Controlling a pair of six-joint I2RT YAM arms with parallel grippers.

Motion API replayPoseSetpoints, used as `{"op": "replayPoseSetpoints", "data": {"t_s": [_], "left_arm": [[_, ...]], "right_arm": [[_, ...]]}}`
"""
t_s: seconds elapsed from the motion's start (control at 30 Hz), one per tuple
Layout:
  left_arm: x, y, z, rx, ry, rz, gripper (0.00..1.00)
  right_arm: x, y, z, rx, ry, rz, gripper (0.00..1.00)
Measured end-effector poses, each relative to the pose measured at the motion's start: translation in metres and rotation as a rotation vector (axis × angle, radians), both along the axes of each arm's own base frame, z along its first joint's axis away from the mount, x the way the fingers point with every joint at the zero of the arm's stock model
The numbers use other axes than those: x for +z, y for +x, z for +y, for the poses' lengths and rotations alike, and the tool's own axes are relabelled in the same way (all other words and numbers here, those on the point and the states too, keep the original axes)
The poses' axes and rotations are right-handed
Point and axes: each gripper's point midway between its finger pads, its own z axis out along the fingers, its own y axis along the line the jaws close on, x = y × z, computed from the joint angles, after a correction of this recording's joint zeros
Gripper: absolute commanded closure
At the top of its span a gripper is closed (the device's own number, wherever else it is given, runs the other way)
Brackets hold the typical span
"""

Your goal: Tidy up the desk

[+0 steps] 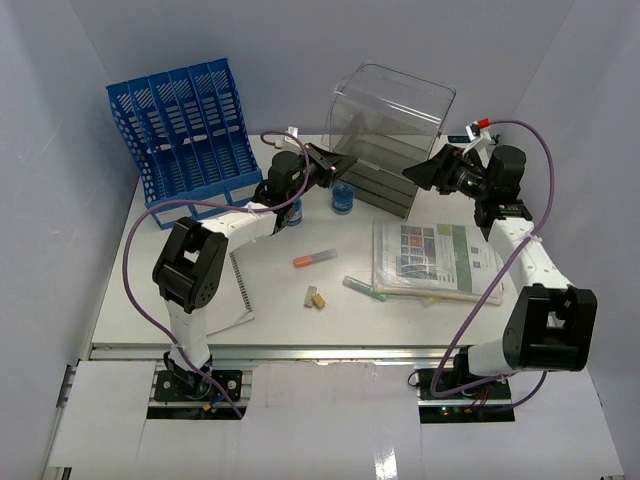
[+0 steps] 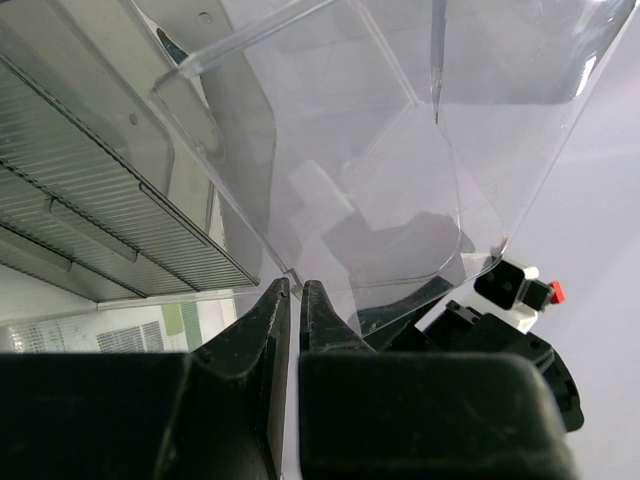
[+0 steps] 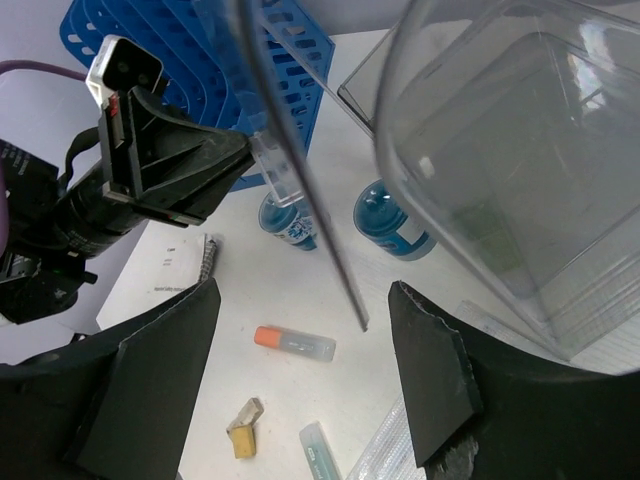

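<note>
Desk [image 1: 420, 325]: white tabletop under the clear bin [image 1: 395, 110].
Left gripper [image 1: 345, 163]: clamped on the bin's left rim.
Right gripper [image 1: 415, 175]: jaws apart astride the bin's right wall, gripping nothing.
Risk: single thin pinch; bin could twist, slip, drop onto drawer box [image 1: 385, 192] below it.
</note>
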Motion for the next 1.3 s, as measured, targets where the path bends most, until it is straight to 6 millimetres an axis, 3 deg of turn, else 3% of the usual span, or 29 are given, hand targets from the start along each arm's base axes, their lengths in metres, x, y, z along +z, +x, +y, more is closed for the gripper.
{"op": "replayPoseSetpoints", "data": {"t_s": [0.23, 0.37, 0.47, 0.6, 0.67, 0.7, 0.87, 1.0, 1.17, 1.3], "left_arm": [[0.002, 0.000, -0.001, -0.004, -0.002, 0.002, 0.99], [0.005, -0.001, -0.002, -0.011, -0.005, -0.001, 0.90], [0.004, 0.000, -0.001, -0.009, -0.003, 0.006, 0.73], [0.008, 0.001, 0.001, -0.004, -0.006, -0.001, 0.44], [0.012, 0.000, 0.001, -0.004, -0.007, -0.008, 0.10], [0.014, 0.000, 0.001, -0.004, -0.009, -0.010, 0.03], [0.024, -0.009, 0.005, -0.025, 0.025, -0.042, 0.02], [0.024, -0.033, 0.024, -0.030, 0.097, -0.097, 0.02], [0.012, -0.064, 0.056, -0.016, 0.255, -0.196, 0.02], [-0.012, -0.077, 0.071, -0.032, 0.439, -0.291, 0.02]], "right_arm": [[-0.005, 0.010, 0.001, -0.001, 0.003, 0.012, 0.28], [-0.001, 0.011, 0.004, 0.015, 0.005, -0.013, 0.46], [0.004, 0.010, 0.013, 0.054, 0.011, -0.048, 0.57], [0.013, 0.009, 0.018, 0.083, 0.027, -0.100, 0.64], [0.019, 0.007, 0.020, 0.099, 0.033, -0.127, 0.68], [0.022, 0.007, 0.022, 0.107, 0.035, -0.142, 0.70], [0.030, 0.004, 0.024, 0.125, 0.045, -0.172, 0.77], [0.034, 0.003, 0.025, 0.125, 0.054, -0.176, 0.82], [0.041, 0.000, 0.025, 0.123, 0.072, -0.176, 0.88], [0.047, -0.002, 0.025, 0.123, 0.104, -0.160, 0.88]]}}
